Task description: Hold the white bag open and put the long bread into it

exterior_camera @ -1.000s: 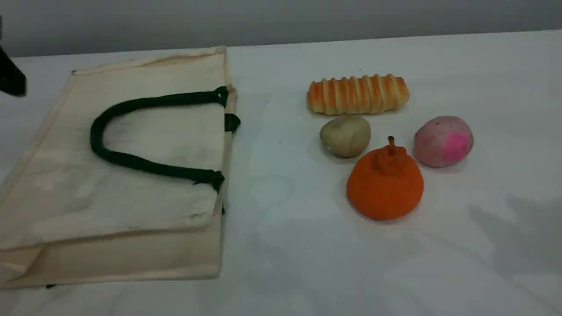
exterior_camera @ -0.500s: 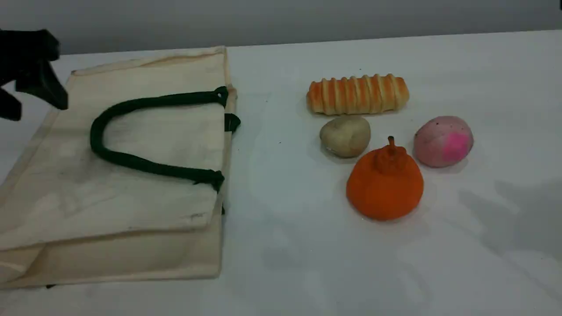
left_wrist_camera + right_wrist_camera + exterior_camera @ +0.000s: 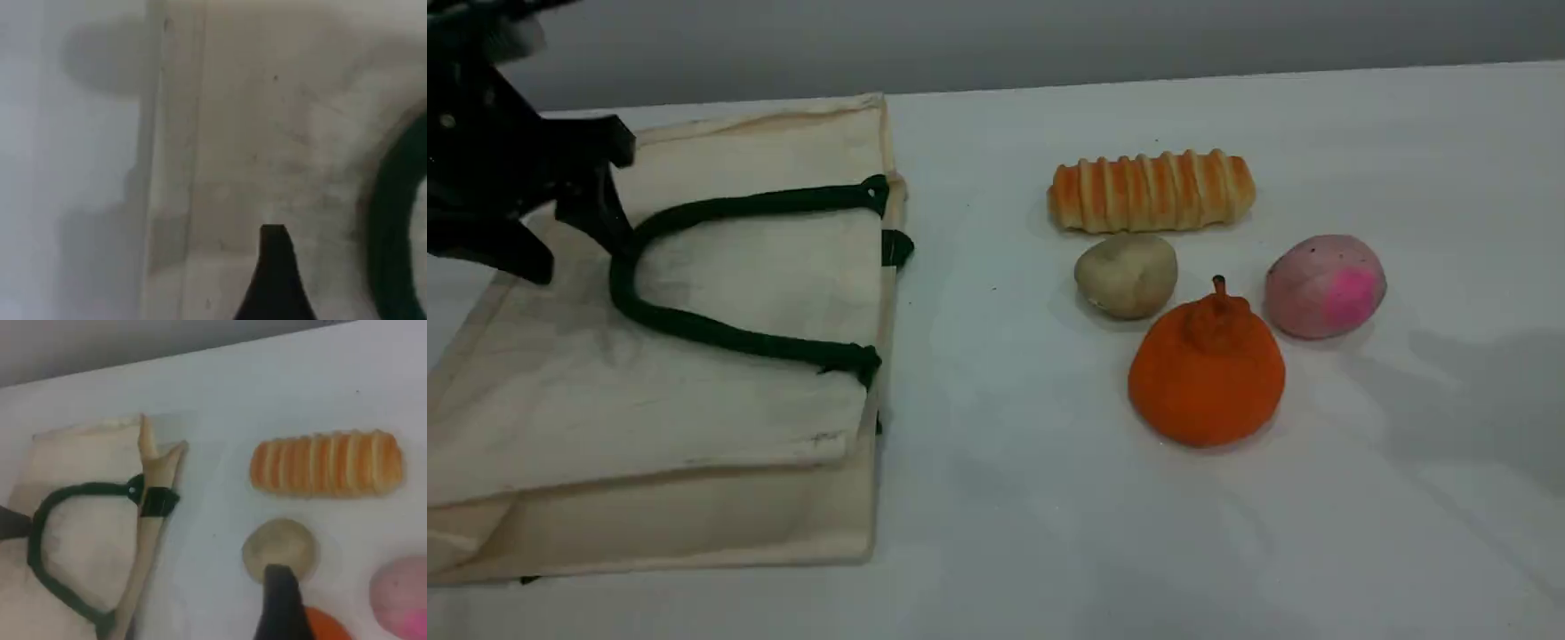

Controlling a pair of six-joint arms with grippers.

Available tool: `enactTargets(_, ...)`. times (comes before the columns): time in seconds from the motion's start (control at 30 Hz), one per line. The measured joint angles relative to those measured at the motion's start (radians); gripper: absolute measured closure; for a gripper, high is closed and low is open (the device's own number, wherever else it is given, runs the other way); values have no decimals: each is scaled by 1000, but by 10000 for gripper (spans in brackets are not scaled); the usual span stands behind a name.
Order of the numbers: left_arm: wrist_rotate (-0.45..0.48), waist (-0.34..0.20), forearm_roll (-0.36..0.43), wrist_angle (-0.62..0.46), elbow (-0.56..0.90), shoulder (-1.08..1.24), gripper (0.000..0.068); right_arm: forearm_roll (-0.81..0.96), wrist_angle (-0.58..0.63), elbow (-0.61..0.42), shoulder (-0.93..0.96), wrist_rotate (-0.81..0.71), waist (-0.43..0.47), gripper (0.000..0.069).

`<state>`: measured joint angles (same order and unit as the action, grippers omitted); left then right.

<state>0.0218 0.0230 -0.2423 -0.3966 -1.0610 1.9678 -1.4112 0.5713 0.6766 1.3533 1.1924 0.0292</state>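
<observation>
Left gripper (image 3: 560, 236): seen at the far-left corner of the white bag (image 3: 720, 418), jaws spread with nothing between them, just beside the bend of the green handle (image 3: 694, 324).
White bag: laid flat on the table's (image 3: 1049, 533) left half, mouth edge turned toward the middle; not yet opened.
Handle loop: lies flat on the upper panel, its bend nearest the left gripper.
Long bread (image 3: 1152, 191): on the right half, well apart from the bag, long axis running left to right.
Right gripper (image 3: 280, 600): only one fingertip is shown, so the jaw state cannot be told; nothing is seen held. The bread lies ahead of it, beyond the beige lump (image 3: 1127, 276), so this arm is judged nearer.
</observation>
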Motion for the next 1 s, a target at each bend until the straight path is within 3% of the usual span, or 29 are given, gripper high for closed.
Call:
enactTargets(0.43, 3, 70, 8, 47, -59, 146, 197, 0, -21, 0, 24, 9, 0, 262)
enactTargets(0.8, 3, 71, 11, 59, -67, 243, 202, 0, -20, 0, 24, 9, 0, 262)
enactTargets(0.9, 4, 71, 12, 61, -67, 247, 234, 0, -20, 0, 24, 13, 0, 262)
enactTargets(1.0, 2, 71, 14, 64, -66, 250, 335, 0, -21, 0, 24, 13, 0, 262)
